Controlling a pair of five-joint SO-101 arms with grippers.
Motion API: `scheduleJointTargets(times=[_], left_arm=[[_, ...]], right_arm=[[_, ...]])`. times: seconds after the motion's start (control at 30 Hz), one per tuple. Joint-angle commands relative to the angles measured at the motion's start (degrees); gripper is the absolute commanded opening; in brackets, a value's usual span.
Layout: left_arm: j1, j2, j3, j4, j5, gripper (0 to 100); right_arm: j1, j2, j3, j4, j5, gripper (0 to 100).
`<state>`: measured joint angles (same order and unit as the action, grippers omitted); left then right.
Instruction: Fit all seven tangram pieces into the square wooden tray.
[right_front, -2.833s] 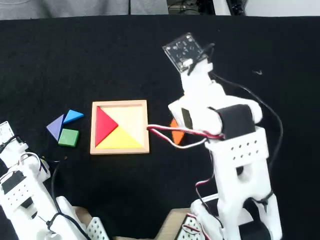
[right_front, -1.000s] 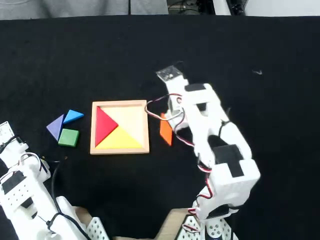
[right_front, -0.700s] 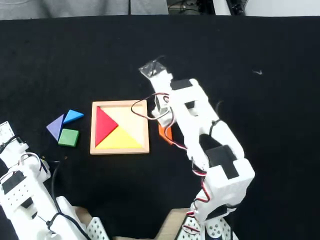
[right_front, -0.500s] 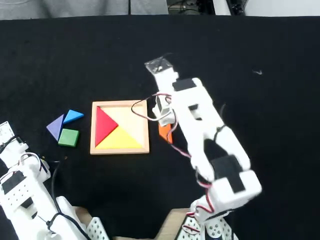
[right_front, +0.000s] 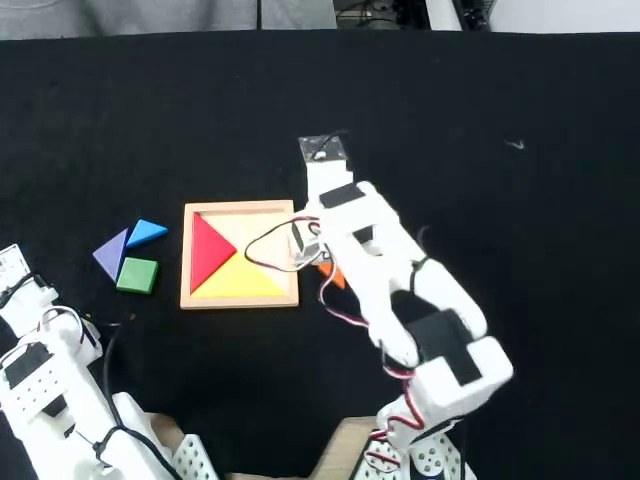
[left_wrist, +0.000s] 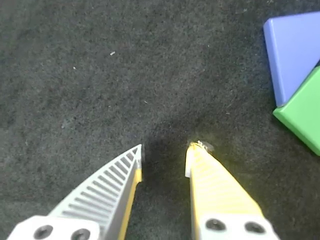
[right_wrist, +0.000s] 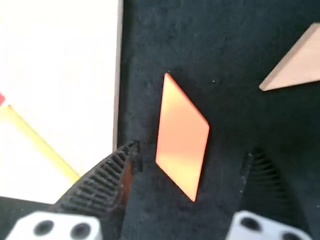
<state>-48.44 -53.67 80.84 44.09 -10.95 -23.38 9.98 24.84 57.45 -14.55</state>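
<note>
Black felt worktop (right_front: 500, 100). Square wooden tray (right_front: 240, 207) near centre; flat orange parallelogram piece (right_wrist: 181, 136) just beside it, toward worktop's right edge, straddled by released right tool (right_wrist: 192, 150). Risk: thin piece skids or tips when pinched.

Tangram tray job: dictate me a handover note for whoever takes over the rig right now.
Left claw: open, empty, over bare cloth near the purple triangle and green square.
Right claw: open, straddling the flat orange parallelogram beside the square wooden tray, not gripping it.
Done: red triangle and yellow triangle seated in the tray.
To do: orange parallelogram, purple triangle, green square, blue triangle, and a pale tan piece beyond the orange one.
</note>
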Motion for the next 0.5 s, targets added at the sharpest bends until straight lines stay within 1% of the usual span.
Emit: scheduleJointTargets(times=[0.0, 0.07, 0.1, 0.27, 0.33, 0.47], left_arm=[[0.75, -0.79, -0.22, -1.32, 0.09, 16], [0.84, -0.79, -0.22, -1.32, 0.09, 16], [0.84, -0.79, -0.22, -1.58, 0.09, 16], [0.84, -0.79, 0.48, -3.08, 0.18, 16], [0.84, -0.79, 0.48, -3.08, 0.18, 16], [0.84, -0.79, 0.48, -3.08, 0.18, 16]], right_arm=[[-0.26, 2.07, -4.26, -0.88, -0.62, 32.2], [0.09, 3.56, -5.67, -0.35, -0.62, 31.1], [0.09, 4.09, -6.37, 0.18, -0.62, 28.8], [0.09, 5.05, -8.66, 2.11, -0.18, 13.2], [0.09, 5.05, -8.66, 2.11, -0.18, 10.8], [0.18, 4.70, -8.75, 2.11, -0.09, 9.9]])
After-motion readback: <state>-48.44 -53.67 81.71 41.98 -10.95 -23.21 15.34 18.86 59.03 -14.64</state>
